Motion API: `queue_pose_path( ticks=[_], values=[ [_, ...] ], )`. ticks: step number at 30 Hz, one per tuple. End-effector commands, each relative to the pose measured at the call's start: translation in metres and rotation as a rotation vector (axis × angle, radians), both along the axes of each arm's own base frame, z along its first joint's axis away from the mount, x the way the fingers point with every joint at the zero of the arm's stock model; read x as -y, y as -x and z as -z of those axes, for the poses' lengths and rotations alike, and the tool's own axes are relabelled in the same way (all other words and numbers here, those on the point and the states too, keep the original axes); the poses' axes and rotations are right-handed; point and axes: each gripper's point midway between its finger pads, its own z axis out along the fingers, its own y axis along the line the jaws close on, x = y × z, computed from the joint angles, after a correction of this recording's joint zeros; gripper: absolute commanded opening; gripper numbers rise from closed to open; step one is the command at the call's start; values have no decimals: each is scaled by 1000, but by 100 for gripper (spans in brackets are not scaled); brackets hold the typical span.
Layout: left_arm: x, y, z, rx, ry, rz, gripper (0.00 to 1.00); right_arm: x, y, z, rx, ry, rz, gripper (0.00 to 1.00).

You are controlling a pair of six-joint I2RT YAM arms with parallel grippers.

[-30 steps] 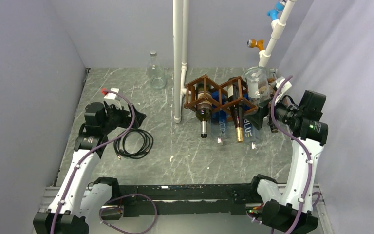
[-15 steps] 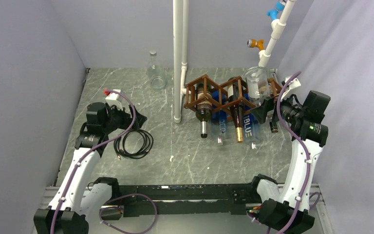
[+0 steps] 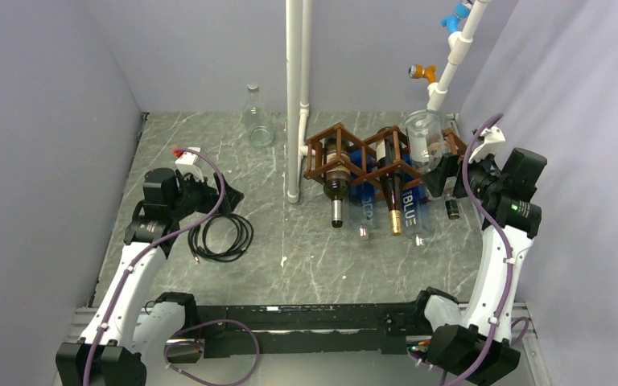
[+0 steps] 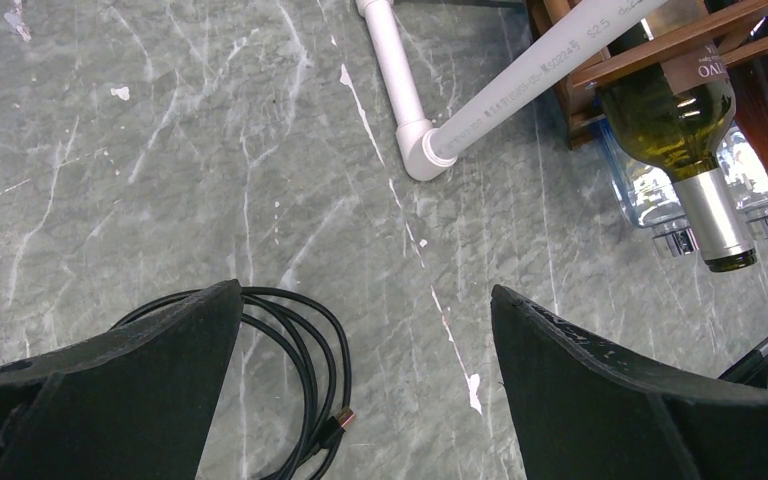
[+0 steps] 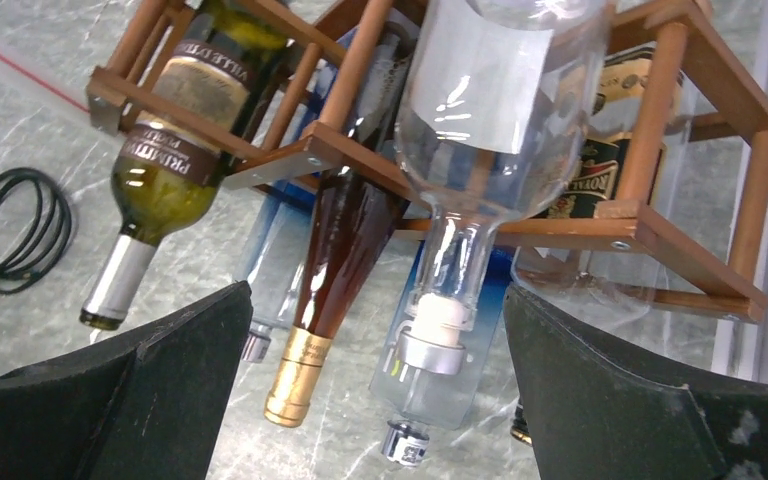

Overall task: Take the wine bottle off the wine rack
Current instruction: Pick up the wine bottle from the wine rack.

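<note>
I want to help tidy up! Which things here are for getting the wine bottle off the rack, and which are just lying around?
For the job:
- wine rack
- wine bottles lying in it
- right gripper, open and facing the rack

Just lying about:
- black cable, coiled on the table
- glass flask at the back
- white pipe standing beside the rack

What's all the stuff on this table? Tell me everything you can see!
wine rack: one, brown wood, back right
green bottle: one, silver top, rack's left cell
brown bottle: one, gold top, rack's middle
clear bottles: at least three, in the rack
dark bottle: one, rack's right end
glass flask: one, clear, standing at back
pipes: white, upright beside rack
cable: one, black, coiled, left side
table: one, grey marble
left hand: open, by the cable
right hand: open, facing the rack
</note>
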Motion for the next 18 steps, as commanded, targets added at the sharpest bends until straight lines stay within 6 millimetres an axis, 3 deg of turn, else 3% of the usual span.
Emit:
queue_pose_path(
  ticks=[1, 9, 18],
  values=[
    [5, -3, -23, 48, 25, 21, 100, 21, -13, 1, -1, 5, 124, 99],
    [6, -3, -22, 41, 28, 24, 100, 43, -23, 12, -59, -29, 280, 93],
    [5, -3, -22, 40, 26, 23, 100, 40, -35, 33, -170, -49, 278, 82]
  ],
)
